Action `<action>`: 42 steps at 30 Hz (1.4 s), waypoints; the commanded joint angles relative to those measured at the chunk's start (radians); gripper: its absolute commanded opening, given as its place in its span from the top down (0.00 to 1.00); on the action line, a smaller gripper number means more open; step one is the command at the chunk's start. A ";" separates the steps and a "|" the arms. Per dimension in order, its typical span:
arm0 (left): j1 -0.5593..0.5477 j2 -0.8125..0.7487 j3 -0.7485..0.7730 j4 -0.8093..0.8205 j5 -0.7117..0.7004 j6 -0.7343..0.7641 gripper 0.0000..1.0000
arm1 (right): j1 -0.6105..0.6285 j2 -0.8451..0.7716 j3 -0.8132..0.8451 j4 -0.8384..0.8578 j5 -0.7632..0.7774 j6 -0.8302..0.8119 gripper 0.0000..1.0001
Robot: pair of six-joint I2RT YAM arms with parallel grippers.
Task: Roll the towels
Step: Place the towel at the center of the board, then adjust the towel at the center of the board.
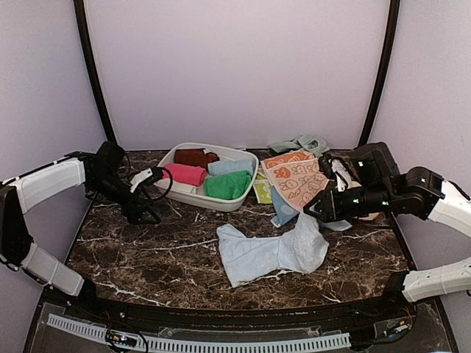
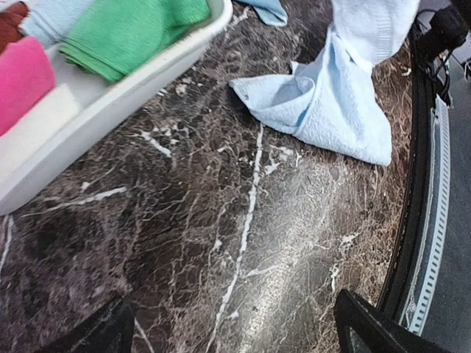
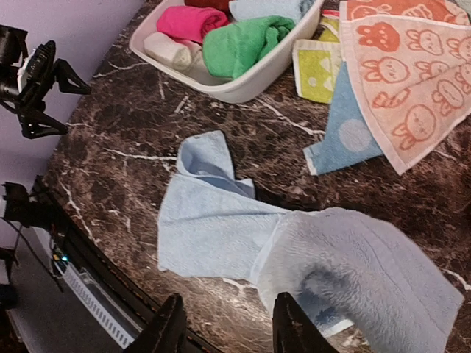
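**Current step (my judgement): laying out the pale blue towel for rolling.**

1. Work item. The pale blue towel (image 1: 268,254) lies on the dark marble table (image 1: 147,257), near the front edge and roughly midway between the arms. It is not flat: the left portion lies spread with a folded corner, and the right end stands bunched up.
2. Right gripper (image 3: 228,327). Its jaws stand partly apart with nothing between them. The towel's raised end sits just beside one finger, and I cannot tell whether cloth touches it.
3. Left gripper (image 2: 235,334). Its jaws are spread wide and it holds nothing. It hangs over bare table beside the white basin (image 1: 235,202), well apart from the towel.
4. Other stock. The basin holds a pink towel (image 1: 185,174) and a green towel (image 1: 227,185), among others (these look already rolled). Unrolled printed cloths, including a peach towel (image 1: 298,180), lie in a heap behind the right gripper.

**Next move calls for:** flattening the bunched end so the towel lies as one even rectangle. I would then take one short edge and turn it over on itself. Both arms will probably be needed to hold the roll square.
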 commanded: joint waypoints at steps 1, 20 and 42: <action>-0.124 0.110 0.036 0.024 -0.094 0.042 0.01 | -0.004 0.030 -0.013 -0.119 0.173 0.109 0.56; -0.565 0.596 0.383 0.100 -0.127 0.109 0.07 | -0.010 0.415 -0.162 0.206 0.069 0.231 0.40; -0.477 0.529 0.420 -0.024 -0.135 0.011 1.00 | -0.015 0.440 -0.065 0.184 0.089 0.149 1.00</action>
